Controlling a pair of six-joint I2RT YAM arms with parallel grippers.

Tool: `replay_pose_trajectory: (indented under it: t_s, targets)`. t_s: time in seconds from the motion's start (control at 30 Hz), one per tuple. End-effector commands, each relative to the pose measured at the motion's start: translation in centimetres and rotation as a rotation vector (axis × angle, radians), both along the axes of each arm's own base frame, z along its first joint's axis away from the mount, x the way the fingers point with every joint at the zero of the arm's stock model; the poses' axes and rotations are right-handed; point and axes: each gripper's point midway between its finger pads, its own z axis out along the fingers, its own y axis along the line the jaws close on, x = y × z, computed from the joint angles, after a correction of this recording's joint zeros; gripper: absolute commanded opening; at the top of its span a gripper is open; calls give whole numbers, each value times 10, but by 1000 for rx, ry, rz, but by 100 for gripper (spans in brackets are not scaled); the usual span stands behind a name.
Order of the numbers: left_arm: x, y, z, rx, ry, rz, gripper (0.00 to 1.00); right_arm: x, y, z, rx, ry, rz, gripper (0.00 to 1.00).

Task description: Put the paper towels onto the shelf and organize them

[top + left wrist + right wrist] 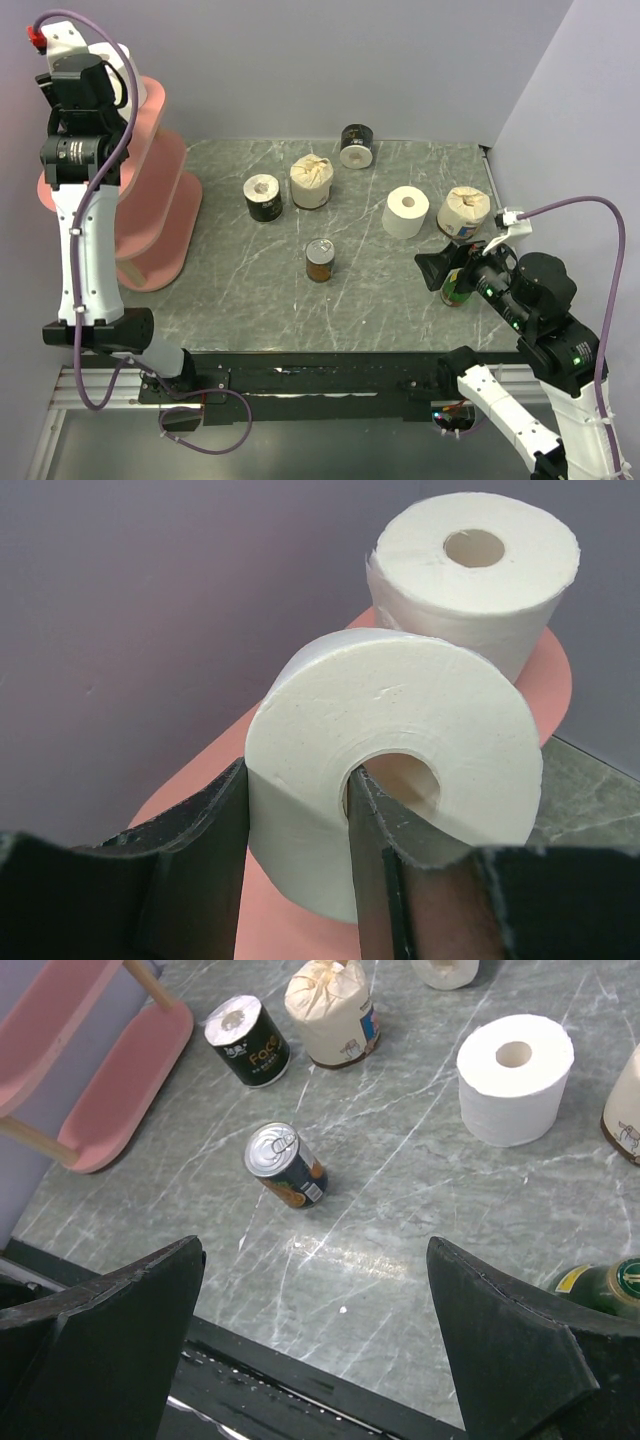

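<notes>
My left gripper (298, 780) is shut on a plain white paper towel roll (400, 720), one finger inside its core and one outside. It holds the roll tilted just over the pink shelf's top board (195, 795), with a second white roll (470, 580) standing behind it. In the top view the left arm is raised over the shelf (160, 200). On the table stand a black roll (263, 197), a cream roll (311, 181), a second black roll (357, 146), a white roll (406, 212) and a second cream roll (464, 212). My right gripper (315, 1250) is open and empty, high over the table's near right.
A brown tin can (320, 260) stands mid-table, also in the right wrist view (285, 1165). A green bottle (455, 285) stands below my right gripper. The shelf's lower boards (120, 1070) sit at the table's left. Purple walls close the back and right.
</notes>
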Motion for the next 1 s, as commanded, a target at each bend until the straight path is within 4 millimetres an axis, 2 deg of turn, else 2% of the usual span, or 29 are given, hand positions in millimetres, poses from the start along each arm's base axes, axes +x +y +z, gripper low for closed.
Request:
replay_pose_trajectory:
  t_s: [0.0, 0.23, 0.3, 0.67, 0.77, 0.9, 0.97]
  targets:
    - [9, 5, 28, -25, -126, -18, 43, -1, -2, 24, 16, -67, -4, 99]
    - [19, 4, 23, -34, -111, -43, 46, 0, -2, 23, 17, -64, -8, 99]
    - [18, 3, 28, -37, -121, -49, 46, 0, -2, 23, 19, -65, -5, 99]
    - [18, -1, 29, -55, -133, -68, 49, 3, -3, 23, 5, -74, -12, 99]
    - [19, 2, 27, -44, -123, -51, 52, 3, -5, 23, 1, -86, -20, 99]
    - [23, 10, 25, -15, -102, -10, 67, 3, -6, 20, -8, -85, -19, 99]
    - [18, 14, 33, 1, -120, 13, 72, 3, -5, 19, -12, -82, -16, 100]
